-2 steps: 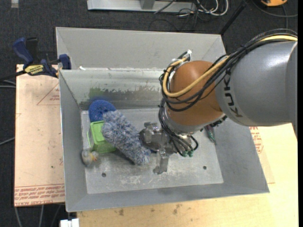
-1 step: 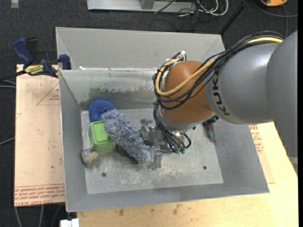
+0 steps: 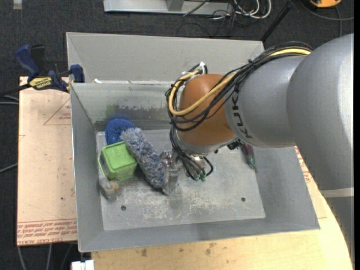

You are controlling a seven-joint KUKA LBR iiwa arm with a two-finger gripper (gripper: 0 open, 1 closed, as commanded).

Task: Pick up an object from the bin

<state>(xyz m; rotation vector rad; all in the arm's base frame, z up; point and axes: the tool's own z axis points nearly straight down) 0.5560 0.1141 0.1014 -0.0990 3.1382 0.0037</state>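
I am watching the gripper (image 3: 170,176) hovering at the near end of a fuzzy grey-blue roll (image 3: 145,156), left of centre. I cannot tell how open it is or whether it is gripping anything. I am expecting the soft roll might slip, or drag the green cube (image 3: 118,161) touching it. The grey metal bin (image 3: 225,207) is also holding a blue lump (image 3: 117,128) and a small grey piece (image 3: 109,190).
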